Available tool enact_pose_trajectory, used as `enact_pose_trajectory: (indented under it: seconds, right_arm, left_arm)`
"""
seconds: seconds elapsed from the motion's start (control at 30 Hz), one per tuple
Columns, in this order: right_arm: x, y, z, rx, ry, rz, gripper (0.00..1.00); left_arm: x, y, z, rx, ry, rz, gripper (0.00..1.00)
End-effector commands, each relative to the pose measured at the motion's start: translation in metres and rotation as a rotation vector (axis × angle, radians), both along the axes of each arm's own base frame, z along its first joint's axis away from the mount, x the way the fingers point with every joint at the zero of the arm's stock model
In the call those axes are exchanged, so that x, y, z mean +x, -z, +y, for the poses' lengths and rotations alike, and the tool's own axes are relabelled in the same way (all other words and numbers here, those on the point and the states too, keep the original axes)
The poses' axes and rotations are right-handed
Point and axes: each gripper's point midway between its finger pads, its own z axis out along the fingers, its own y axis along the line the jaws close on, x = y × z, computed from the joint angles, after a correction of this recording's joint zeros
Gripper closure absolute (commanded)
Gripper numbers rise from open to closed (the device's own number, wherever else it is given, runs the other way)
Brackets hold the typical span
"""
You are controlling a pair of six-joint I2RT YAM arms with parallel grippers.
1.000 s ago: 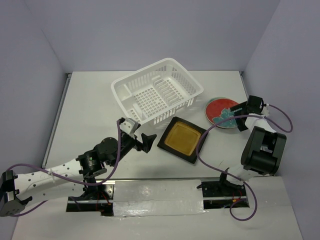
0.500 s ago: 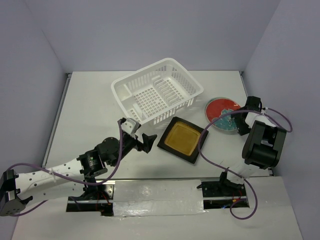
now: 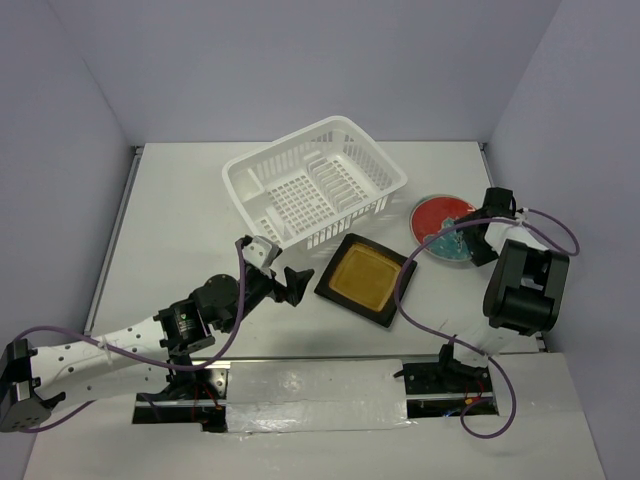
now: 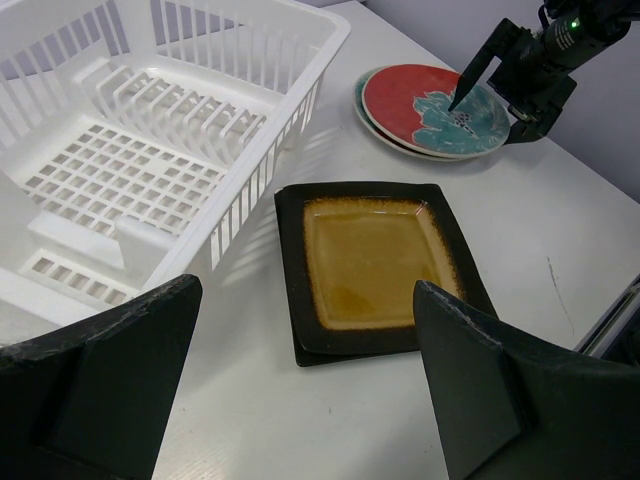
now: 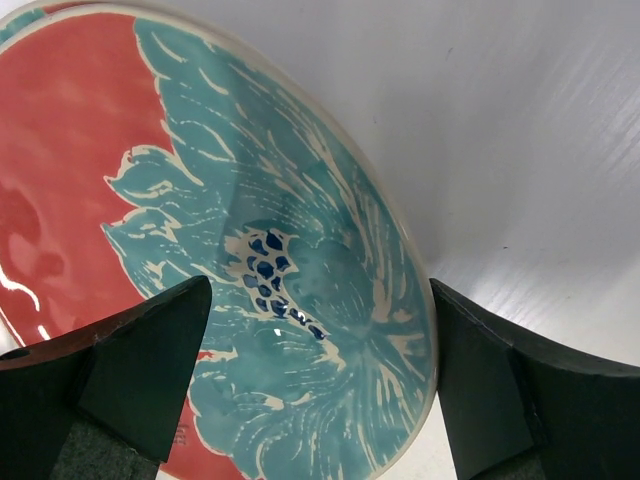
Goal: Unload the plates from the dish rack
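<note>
The white dish rack (image 3: 315, 185) stands at the back centre with no plates in it; it also shows in the left wrist view (image 4: 150, 150). The amber-yellow square plate (image 3: 365, 278) (image 4: 375, 260) lies flat on the table on top of another dark square plate (image 4: 300, 352). The two round red-rimmed plates (image 3: 440, 222) (image 4: 425, 100) lie stacked at the right. My right gripper (image 3: 467, 245) (image 5: 320, 400) is open just over the top round plate (image 5: 270, 250), a finger on either side of its near edge. My left gripper (image 3: 285, 280) (image 4: 310, 400) is open and empty, left of the square plates.
The rack's near wall (image 4: 250, 190) stands close to the square plates' left edge. Purple cables (image 3: 405, 290) run across the table by the square plates. Grey walls close the table (image 3: 180, 220) on three sides.
My right wrist has shifted only slightly over the round plates, and the top round plate now lies flat. The left arm has not moved.
</note>
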Motion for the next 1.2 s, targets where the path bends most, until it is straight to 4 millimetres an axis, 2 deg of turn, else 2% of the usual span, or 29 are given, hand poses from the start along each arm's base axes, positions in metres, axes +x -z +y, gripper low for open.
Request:
enact_pose_trajectory:
  seconds: [0.0,0.3,0.5,0.67,0.7,0.77,0.83,0.87,0.93,1.03,1.17]
  right_arm:
    - [0.016,-0.014,-0.005,-0.041,-0.003,-0.034,0.08]
    - [0.029,-0.013,0.007,-0.029,-0.067,-0.054,0.08]
    - [0.022,-0.024,0.003,-0.068,-0.049,-0.048,0.07]
    - [0.025,-0.054,0.002,-0.084,-0.066,-0.096,0.04]
    - [0.02,-0.055,0.004,-0.074,-0.069,-0.072,0.03]
    - [0.021,-0.075,0.004,-0.087,-0.072,-0.105,0.02]
    - [0.017,-0.085,0.005,-0.092,-0.077,-0.116,0.0]
    - [0.015,-0.097,0.009,-0.099,-0.094,-0.144,0.0]
    - [0.012,-0.107,0.014,-0.096,-0.128,-0.169,0.0]
    - [0.011,-0.134,0.027,-0.122,-0.216,-0.218,0.0]
    - [0.004,-0.162,0.034,-0.139,-0.247,-0.266,0.0]
  left_arm:
    - [0.0,-0.024,-0.006,-0.069,0.014,-0.029,0.01]
    - [-0.002,-0.027,-0.006,-0.074,0.02,-0.034,0.01]
    - [-0.002,-0.028,-0.007,-0.074,0.026,-0.036,0.01]
    - [-0.004,-0.027,-0.01,-0.058,0.048,-0.055,0.01]
    - [-0.003,-0.027,-0.01,-0.054,0.05,-0.057,0.01]
    - [-0.003,-0.026,-0.011,-0.048,0.051,-0.058,0.0]
    - [-0.003,-0.026,-0.011,-0.044,0.05,-0.057,0.01]
    - [-0.003,-0.026,-0.01,-0.043,0.047,-0.058,0.0]
    - [-0.001,-0.024,-0.008,-0.034,0.038,-0.062,0.0]
    - [-0.001,-0.025,-0.007,-0.031,0.036,-0.076,0.01]
    - [-0.004,-0.026,-0.011,-0.04,0.057,-0.071,0.0]
